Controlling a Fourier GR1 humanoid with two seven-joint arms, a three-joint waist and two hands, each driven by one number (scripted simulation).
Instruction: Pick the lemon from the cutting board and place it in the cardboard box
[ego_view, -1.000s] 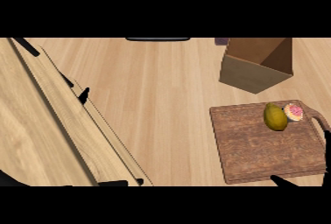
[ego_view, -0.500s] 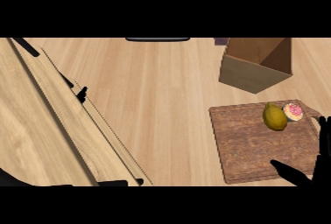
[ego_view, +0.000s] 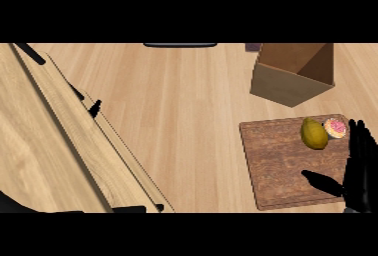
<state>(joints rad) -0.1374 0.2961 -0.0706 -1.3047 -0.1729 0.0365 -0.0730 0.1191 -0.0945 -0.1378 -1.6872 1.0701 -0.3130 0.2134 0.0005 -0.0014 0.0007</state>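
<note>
counter (ego_view: 184, 100) – bare wood | cutting board (ego_view: 284, 165) – lower right | cardboard box (ego_view: 291, 75) – open, beyond board, nothing visible inside | right hand (ego_view: 362, 170) – over board's right edge, fingers straight, grasping nothing | lemon (ego_view: 314, 133) – on board, unlifted, beside pink-fleshed fruit half (ego_view: 336, 128) | progress – pick and place both pending

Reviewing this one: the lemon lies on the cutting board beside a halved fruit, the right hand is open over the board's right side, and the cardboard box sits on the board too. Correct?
Not quite. The head view shows the cardboard box on the counter beyond the cutting board, not on it. The lemon, the halved fruit and the open right hand are as you say.
</note>
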